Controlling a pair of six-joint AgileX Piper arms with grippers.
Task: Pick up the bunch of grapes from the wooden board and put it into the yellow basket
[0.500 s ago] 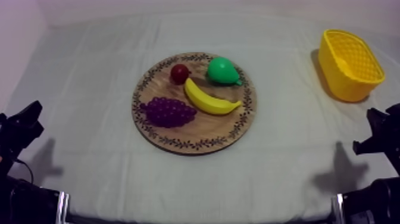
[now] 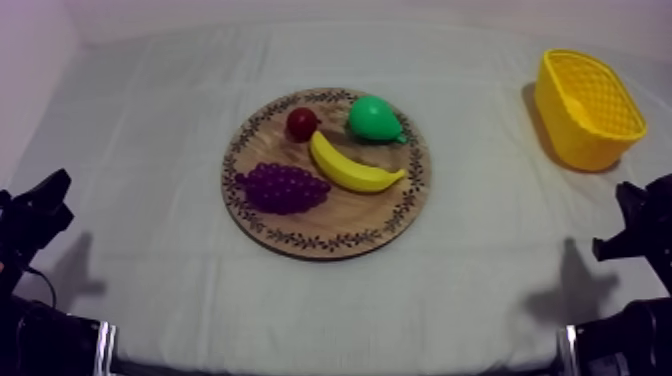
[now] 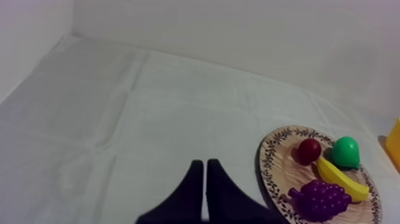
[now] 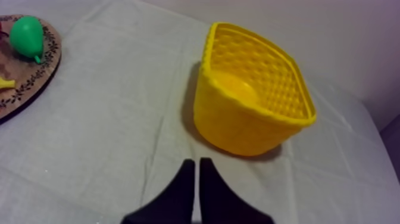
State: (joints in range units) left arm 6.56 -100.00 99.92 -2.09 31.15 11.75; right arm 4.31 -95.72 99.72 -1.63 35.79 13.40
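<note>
A purple bunch of grapes (image 2: 283,187) lies on the front left of the round wooden board (image 2: 395,215), beside a banana (image 2: 352,168). The yellow basket (image 2: 586,108) stands at the far right of the table. My left gripper (image 2: 45,205) hovers at the left edge, far from the board. In the left wrist view its fingers (image 3: 204,179) lie together as a narrow wedge, with the grapes (image 3: 319,199) and board (image 3: 271,173) off to the side. My right gripper (image 2: 635,215) hovers at the right; its fingers (image 4: 194,179) lie together just short of the basket (image 4: 250,95).
A green pear (image 2: 375,118) and a small red fruit (image 2: 302,123) sit at the back of the board. The pear (image 4: 27,36) shows on the board's rim in the right wrist view. Bare cloth surrounds the board and basket.
</note>
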